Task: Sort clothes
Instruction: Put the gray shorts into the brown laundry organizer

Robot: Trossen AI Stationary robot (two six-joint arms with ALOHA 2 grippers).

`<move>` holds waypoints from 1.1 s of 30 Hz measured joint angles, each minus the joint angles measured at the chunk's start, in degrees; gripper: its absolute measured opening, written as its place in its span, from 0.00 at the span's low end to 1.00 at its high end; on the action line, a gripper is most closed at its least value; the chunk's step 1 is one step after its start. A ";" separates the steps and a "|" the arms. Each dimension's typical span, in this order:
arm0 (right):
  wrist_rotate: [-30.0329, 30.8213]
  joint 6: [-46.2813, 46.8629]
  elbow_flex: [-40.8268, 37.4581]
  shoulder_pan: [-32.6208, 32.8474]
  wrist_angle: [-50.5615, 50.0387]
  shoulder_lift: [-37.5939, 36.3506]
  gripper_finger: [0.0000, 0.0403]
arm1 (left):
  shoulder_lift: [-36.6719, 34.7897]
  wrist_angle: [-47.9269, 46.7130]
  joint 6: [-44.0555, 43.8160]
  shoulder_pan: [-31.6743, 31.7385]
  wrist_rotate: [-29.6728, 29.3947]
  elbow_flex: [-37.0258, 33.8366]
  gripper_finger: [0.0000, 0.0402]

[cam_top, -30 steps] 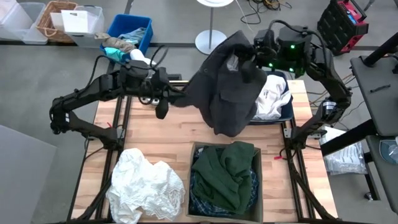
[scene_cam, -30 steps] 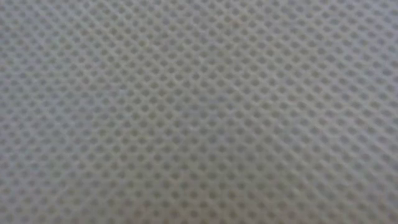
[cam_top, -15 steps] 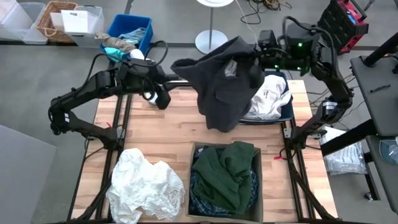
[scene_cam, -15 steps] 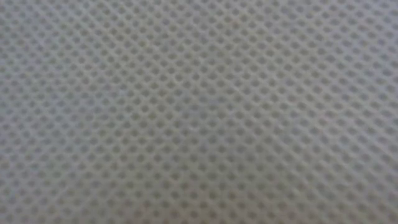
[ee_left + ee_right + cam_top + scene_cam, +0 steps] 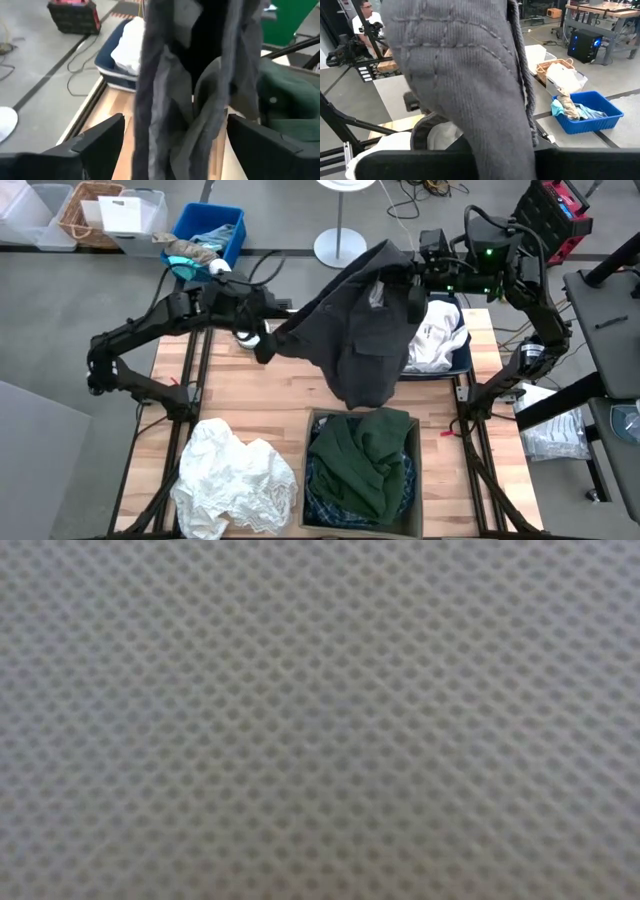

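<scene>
Grey garment [image 5: 365, 330] hangs high over the table's 12 o'clock edge, beside the bin of white clothes.
Your right gripper [image 5: 412, 272] pinches its top so it drapes free. Your left gripper [image 5: 172, 132], fingers spread wide, straddles the hanging cloth at 9 o'clock of it, likely to catch a second hold. White heap [image 5: 235, 478] sits at 7 o'clock.

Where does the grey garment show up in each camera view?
High view: the grey garment hangs over the table's far middle.
Low view: not in it; a mesh pattern fills the picture.
Left wrist view: it hangs down the centre, between the open tool's fingers.
Right wrist view: it fills the middle.
Shared landmark: the white clothes in the bin behind it, also in the left wrist view.
</scene>
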 joint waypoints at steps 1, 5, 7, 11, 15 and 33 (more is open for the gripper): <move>-0.01 0.00 0.00 0.02 0.00 0.00 0.02 | 0.62 -0.04 -0.02 0.02 0.01 0.00 0.81; -0.01 -0.03 0.00 0.11 0.02 0.00 0.02 | 4.18 0.00 2.09 0.40 -0.16 -0.02 0.81; -0.01 0.03 0.00 0.11 0.02 0.00 0.02 | 6.13 -0.02 3.34 0.57 0.71 -0.05 0.80; -0.01 0.09 0.00 0.11 0.00 -0.07 0.02 | 8.54 0.62 4.46 0.57 2.77 -0.13 0.74; 0.01 -0.11 0.02 0.11 -0.70 -0.11 0.02 | 9.10 1.16 4.60 0.39 2.79 -0.13 0.55; 8.30 -0.21 -0.11 0.11 -4.76 3.82 0.02 | 6.88 26.09 -14.50 -0.34 5.32 -0.15 0.01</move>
